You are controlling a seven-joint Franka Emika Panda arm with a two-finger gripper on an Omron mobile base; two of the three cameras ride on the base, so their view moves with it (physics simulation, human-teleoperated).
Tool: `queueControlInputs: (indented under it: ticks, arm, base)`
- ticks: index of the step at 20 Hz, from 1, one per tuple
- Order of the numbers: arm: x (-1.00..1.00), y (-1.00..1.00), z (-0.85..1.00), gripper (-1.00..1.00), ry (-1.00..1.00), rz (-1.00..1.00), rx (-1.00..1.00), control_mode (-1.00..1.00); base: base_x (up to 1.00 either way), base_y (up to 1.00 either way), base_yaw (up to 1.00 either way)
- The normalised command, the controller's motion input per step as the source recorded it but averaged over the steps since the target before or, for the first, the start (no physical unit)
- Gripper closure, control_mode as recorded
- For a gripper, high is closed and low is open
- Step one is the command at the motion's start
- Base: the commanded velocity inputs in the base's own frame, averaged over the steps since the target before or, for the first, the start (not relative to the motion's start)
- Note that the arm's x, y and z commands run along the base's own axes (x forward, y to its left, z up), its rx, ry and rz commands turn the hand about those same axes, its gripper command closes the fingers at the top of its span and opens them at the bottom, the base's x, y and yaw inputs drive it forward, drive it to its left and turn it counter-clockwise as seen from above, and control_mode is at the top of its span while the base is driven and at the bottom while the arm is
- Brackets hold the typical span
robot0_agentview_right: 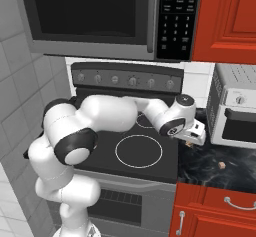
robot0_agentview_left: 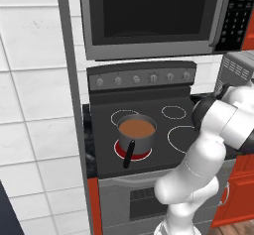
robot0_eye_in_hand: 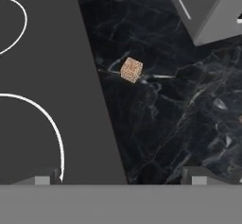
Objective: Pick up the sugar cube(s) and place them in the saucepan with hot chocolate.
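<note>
Here, in the left base view, the saucepan [robot0_agentview_left: 136, 132] sits on the stove's [robot0_agentview_left: 149, 152] front-left burner, its black handle pointing toward the front edge, the hot chocolate [robot0_agentview_left: 136, 128] a flat reddish-brown disc inside. In the right base view the arm reaches across the stove to the black marble counter [robot0_agentview_right: 220, 153], with the gripper [robot0_agentview_right: 190, 142] hanging above it near the toaster oven [robot0_agentview_right: 235, 112]; a sugar cube [robot0_agentview_right: 221, 165] lies on the counter, apart from the gripper. In the hand view one sugar cube lies on the marble just beside the stove's edge, another at the right edge of the view, and the finger tips [robot0_eye_in_hand: 41, 179] stand spread wide, holding nothing.
</note>
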Motion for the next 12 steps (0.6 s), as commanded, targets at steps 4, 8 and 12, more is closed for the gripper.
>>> queueControlInputs:
  ticks: [4,8,12]
  arm:
    - [0.11,0.0,-0.25,-1.0,0.05,0.0,0.0,-1.0]
    - [0.38,0.0,-0.15,-1.0,0.04,0.0,0.0,-1.0]
    - [0.3,0.0,-0.02,-1.0,0.03,0.0,0.0,-1.0]
  base:
    - [0.0,0.0,0.0]
    - [0.0,0.0,0.0]
    - [0.0,0.0,0.0]
